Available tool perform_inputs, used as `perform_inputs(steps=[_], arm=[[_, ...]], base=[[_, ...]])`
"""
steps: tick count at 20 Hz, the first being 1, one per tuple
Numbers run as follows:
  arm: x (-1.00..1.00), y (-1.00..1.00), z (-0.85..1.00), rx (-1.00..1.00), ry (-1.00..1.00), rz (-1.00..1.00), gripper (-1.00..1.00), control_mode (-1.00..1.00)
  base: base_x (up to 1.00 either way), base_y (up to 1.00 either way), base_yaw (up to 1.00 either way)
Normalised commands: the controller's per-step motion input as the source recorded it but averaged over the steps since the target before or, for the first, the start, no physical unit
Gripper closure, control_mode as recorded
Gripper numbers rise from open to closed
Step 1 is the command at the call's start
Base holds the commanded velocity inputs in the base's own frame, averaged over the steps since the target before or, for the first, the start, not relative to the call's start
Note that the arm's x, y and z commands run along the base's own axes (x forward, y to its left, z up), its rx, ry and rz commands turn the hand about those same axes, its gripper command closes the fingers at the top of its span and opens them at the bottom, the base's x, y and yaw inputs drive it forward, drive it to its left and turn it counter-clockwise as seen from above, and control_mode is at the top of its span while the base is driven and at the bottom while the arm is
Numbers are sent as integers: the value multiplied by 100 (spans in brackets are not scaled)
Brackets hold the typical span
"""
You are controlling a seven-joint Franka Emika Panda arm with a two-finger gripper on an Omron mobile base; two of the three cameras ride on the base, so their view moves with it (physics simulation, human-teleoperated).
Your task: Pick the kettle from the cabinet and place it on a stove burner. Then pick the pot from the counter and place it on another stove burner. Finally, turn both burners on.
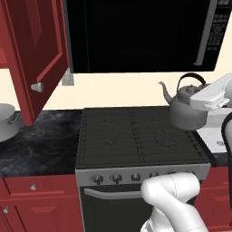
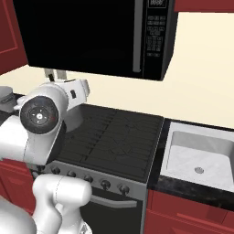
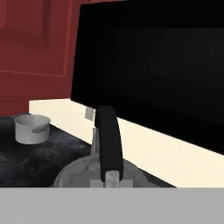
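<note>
- Above the right rear of the cooktop (image 1: pixel 136 136) we see one kettle (image 1: pixel 186 108): grey, curved spout pointing left, black arched handle on top. It is held in the air well above the grate, not touching it.
- We count one gripper (image 3: pixel 112 177), and in the hand view it is closed on the black handle (image 3: pixel 108 140) of the kettle, with the lid visible just below.
- One pot (image 1: pixel 7 121) stands on the dark counter (image 1: pixel 41 145) at the left, well apart from the kettle. In the hand view the pot (image 3: pixel 31 129) appears as a small grey cylinder on the counter.
- One red cabinet door (image 1: pixel 34 54) hangs open at upper left, with one round silver knob (image 1: pixel 38 87).
- One black microwave (image 1: pixel 140 34) hangs over the cooktop.
- Along the stove front we count six silver knobs (image 1: pixel 117 178) in the left base view, some partly hidden by the arm.
- One white sink (image 2: pixel 199 153) lies just to the right of the cooktop in the right base view.
- Below the counter at the left, two small drawer knobs (image 1: pixel 33 186) are visible on red drawer fronts.
</note>
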Motion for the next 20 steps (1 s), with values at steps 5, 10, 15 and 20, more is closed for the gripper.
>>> perform_inputs(steps=[5, 10, 15, 20], arm=[[24, 32, -12, 0, 0, 21, 100, -100], [26, 28, -7, 0, 0, 17, 100, -100], [23, 18, -10, 0, 0, 15, 100, -100], [7, 1, -7, 0, 3, 8, 100, -100]], base=[[0, 0, 0], [0, 0, 0], [0, 0, 0], [0, 0, 0]])
